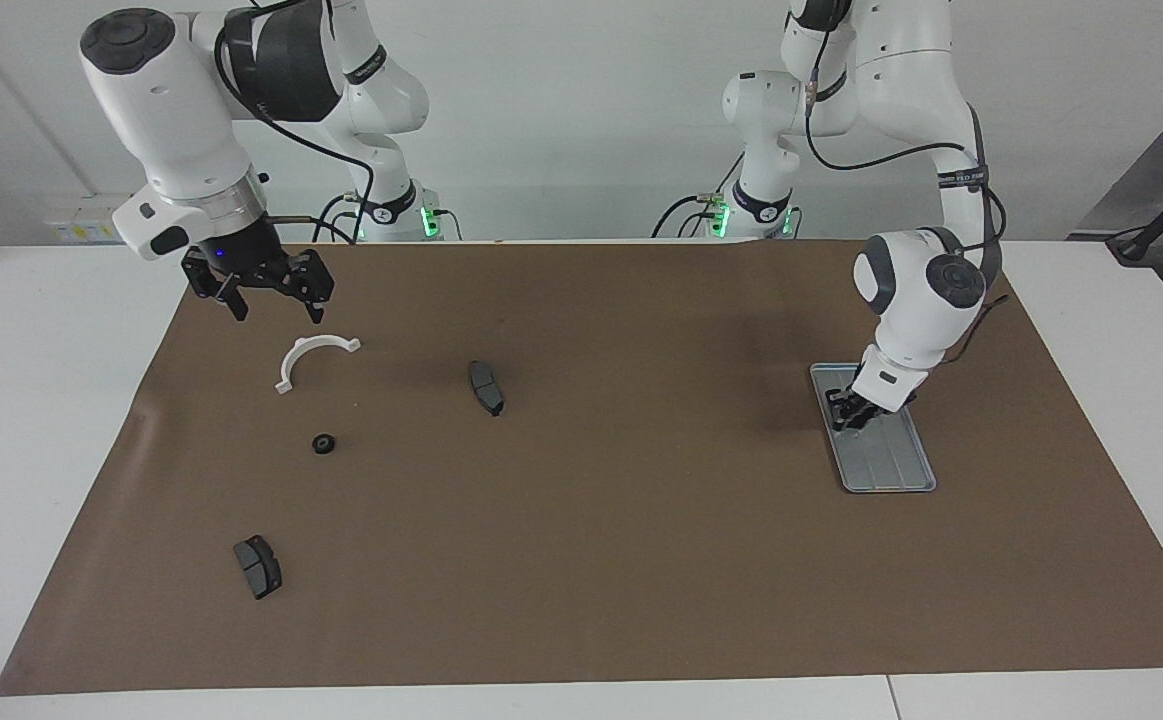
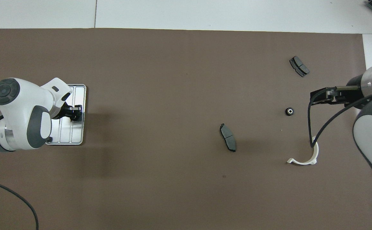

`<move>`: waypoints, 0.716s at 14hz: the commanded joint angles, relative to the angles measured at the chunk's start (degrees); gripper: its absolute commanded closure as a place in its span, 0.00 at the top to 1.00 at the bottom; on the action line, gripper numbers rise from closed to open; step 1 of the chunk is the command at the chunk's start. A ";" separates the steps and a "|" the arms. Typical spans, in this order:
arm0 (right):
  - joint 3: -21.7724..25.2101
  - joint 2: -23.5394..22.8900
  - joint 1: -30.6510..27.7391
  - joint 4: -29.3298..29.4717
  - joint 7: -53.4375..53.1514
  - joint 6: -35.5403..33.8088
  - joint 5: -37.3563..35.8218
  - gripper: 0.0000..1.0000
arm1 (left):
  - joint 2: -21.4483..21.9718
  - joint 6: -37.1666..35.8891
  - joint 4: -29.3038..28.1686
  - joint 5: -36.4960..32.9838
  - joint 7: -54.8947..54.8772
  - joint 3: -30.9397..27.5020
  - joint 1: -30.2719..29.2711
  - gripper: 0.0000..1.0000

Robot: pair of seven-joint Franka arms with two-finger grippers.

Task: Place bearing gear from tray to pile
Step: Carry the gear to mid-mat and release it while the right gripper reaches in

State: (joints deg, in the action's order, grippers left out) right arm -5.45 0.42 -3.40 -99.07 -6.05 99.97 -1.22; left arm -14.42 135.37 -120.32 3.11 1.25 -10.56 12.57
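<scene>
Left hand [image 1: 849, 418] sits down in the tray [image 1: 896, 470], closing on something small and dark, can't tell what. Right hand [image 1: 272, 300] hangs wide open, empty, over the white bracket [image 1: 309, 357].

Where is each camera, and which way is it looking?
Facing view: high up across the table, looking back at the robots; both arms and their bases show, the arms' tops cut off, the left gripper down in the tray, the right gripper over the mat.
Overhead view: high above the robots' end, looking steeply down and forward; only the arms' front parts show.
Shared: the tray, the white bracket, the bearing gear and two brake pads, turned halfway round.
</scene>
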 commanded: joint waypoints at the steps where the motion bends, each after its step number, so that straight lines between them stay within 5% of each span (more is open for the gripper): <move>1: -0.17 1.60 -0.12 -1.74 -1.24 0.40 0.34 1.00 | 0.36 0.42 -0.88 0.67 -0.20 -0.52 0.44 0.17; 3: -0.17 1.60 -0.03 -1.74 -1.24 0.49 0.34 1.00 | -0.17 -0.80 1.91 0.67 0.15 -0.43 0.35 0.15; 6: -0.17 1.60 -0.03 -1.74 -1.24 0.49 0.42 1.00 | -2.71 -9.74 13.32 4.85 1.72 -0.08 0.88 0.15; 10: -0.17 1.60 -0.03 -1.74 -1.24 0.58 0.34 1.00 | -3.60 -10.56 15.99 6.73 22.07 -0.34 14.81 0.17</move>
State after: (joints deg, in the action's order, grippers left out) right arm -5.45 0.42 -3.36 -99.08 -6.05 99.97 -1.22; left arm -16.19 125.87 -106.22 9.11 14.47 -9.92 20.32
